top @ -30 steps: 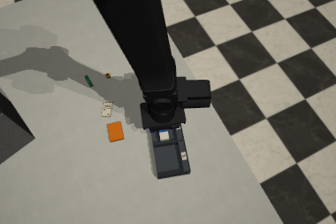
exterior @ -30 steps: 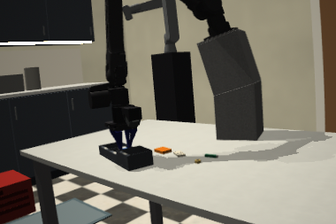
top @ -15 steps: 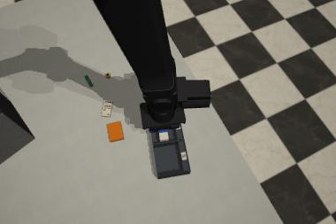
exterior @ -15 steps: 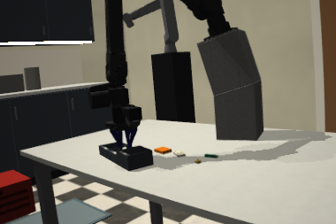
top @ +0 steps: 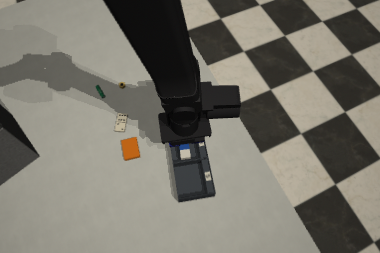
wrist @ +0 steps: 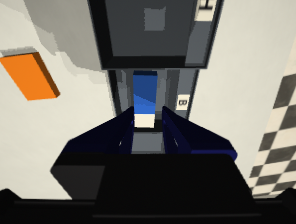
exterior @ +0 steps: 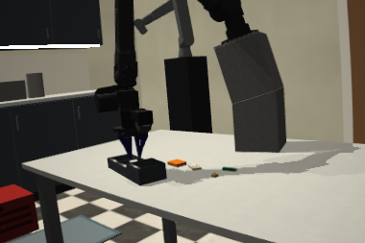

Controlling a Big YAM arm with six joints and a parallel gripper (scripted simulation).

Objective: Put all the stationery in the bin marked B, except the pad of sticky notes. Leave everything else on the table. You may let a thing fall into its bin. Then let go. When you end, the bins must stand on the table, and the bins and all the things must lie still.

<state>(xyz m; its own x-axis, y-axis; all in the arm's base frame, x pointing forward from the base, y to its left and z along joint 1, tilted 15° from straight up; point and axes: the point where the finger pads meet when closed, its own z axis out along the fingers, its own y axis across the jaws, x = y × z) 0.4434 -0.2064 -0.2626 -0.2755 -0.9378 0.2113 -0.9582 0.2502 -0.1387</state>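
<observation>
A blue and white eraser (top: 185,153) (wrist: 146,95) lies in the middle compartment of the dark three-part bin (top: 192,197) (exterior: 144,172) (wrist: 197,30), by a small label on that compartment's wall. My gripper (exterior: 133,156) (wrist: 148,111) hangs just over this compartment with its blue fingers slightly apart on either side of the eraser, not gripping it. An orange pad of sticky notes (top: 130,148) (exterior: 177,162) (wrist: 30,76) lies on the table left of the bin. A small green stick (top: 100,91) (exterior: 229,168) lies farther back.
A small white card-like piece (top: 120,122) (exterior: 194,166) and a tiny brass nut (top: 121,85) (exterior: 214,174) lie on the table beyond the pad. A tall grey block (exterior: 255,98) stands at the back. The table edge runs close to the bin's right side.
</observation>
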